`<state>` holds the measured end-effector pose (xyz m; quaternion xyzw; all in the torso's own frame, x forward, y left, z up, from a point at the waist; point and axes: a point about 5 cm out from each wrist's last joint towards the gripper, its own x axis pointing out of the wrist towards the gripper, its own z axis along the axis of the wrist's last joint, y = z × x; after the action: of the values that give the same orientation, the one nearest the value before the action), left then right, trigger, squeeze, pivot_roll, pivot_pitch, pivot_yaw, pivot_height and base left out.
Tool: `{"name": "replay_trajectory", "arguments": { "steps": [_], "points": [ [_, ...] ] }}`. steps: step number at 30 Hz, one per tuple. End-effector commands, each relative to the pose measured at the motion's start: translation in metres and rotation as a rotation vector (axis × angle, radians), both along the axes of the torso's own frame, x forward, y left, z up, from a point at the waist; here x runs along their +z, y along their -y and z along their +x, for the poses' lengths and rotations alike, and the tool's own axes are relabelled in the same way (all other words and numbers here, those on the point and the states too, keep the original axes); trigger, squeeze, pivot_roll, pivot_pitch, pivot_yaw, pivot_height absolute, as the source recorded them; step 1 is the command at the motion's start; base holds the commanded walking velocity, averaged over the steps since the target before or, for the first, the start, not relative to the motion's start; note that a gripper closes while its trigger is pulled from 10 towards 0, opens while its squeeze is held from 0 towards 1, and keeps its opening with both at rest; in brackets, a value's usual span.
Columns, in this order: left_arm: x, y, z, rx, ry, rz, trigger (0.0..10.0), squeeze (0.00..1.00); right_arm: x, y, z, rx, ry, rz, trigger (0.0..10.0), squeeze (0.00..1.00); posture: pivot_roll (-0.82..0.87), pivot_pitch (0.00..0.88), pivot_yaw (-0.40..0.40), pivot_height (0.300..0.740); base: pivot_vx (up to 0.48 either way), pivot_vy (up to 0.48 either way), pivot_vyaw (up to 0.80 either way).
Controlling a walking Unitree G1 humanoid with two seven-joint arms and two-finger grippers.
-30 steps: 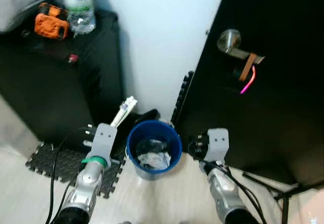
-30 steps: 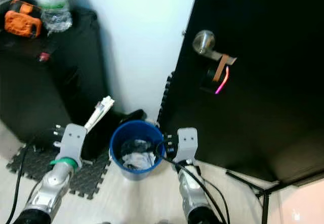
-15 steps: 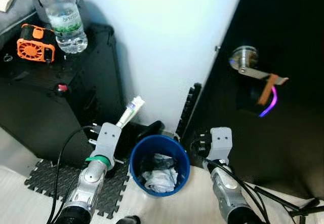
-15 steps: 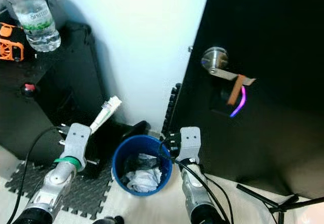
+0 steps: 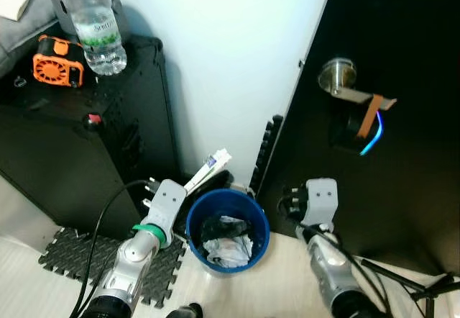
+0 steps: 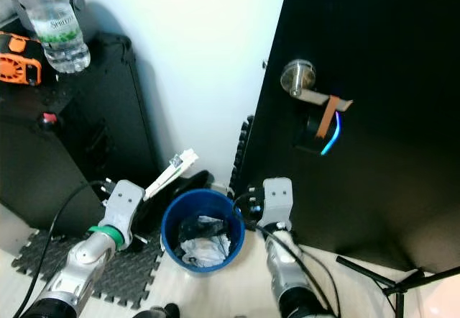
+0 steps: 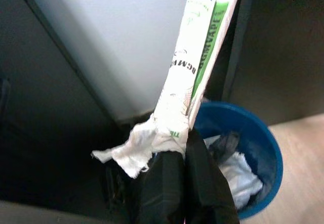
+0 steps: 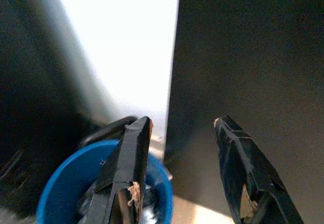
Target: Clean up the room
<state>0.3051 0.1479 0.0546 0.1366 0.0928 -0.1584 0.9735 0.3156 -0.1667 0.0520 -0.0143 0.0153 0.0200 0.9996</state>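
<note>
White wrapper [image 7: 195,77], pinched shut in the left gripper [image 7: 174,155], slants over the blue bin's [image 5: 192,226] left rim; right gripper [image 8: 182,148] gapes empty.

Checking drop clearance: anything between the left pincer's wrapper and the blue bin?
Nothing. In the left wrist view the white-and-green paper wrapper held by the left pincer rises beside the round blue plastic bin; bare air between.

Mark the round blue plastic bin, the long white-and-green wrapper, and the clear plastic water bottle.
round blue plastic bin [image 5: 195,226]: left eye view, rim.
long white-and-green wrapper [image 7: 195,67]: left wrist view, mid-length.
clear plastic water bottle [image 6: 57,26]: right eye view, label.
</note>
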Motion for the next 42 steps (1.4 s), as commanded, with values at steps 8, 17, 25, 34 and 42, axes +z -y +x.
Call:
{"name": "replay_trajectory", "arguments": {
  "steps": [8, 17, 25, 34, 42],
  "points": [
    [0.004, 0.001, 0.02, -0.028, -0.088, -0.059, 10.0, 0.0, 0.014, 0.021, 0.001, -0.059, 0.07, -0.02, 10.0, 0.0, -0.04, 0.219, 0.031, 0.74, 0.0, 0.0, 0.0],
    [0.015, 0.029, 0.042, -0.137, -0.156, -0.059, 10.0, 0.0, 0.023, 0.058, -0.019, -0.169, 0.148, -0.063, 10.0, 0.0, -0.15, 0.29, 0.06, 0.74, 0.0, 0.0, 0.0],
    [0.028, 0.05, 0.053, -0.229, -0.188, -0.045, 10.0, 0.02, 0.043, 0.072, -0.029, -0.231, 0.233, -0.069, 10.0, 0.0, -0.2, 0.325, 0.076, 0.74, 0.0, 0.0, 0.0],
    [0.039, 0.059, 0.06, -0.271, -0.161, -0.008, 10.0, 1.0, 0.045, 0.07, -0.041, -0.242, 0.233, -0.063, 10.0, 0.0, -0.21, 0.348, 0.079, 0.74, 0.0, 0.0, 0.0],
    [0.038, 0.051, 0.059, -0.262, -0.121, 0.001, 10.0, 0.0, 0.045, 0.062, -0.038, -0.223, 0.213, -0.045, 10.0, 0.0, -0.17, 0.338, 0.069, 0.74, 0.0, 0.0, 0.0]
  ]
}}
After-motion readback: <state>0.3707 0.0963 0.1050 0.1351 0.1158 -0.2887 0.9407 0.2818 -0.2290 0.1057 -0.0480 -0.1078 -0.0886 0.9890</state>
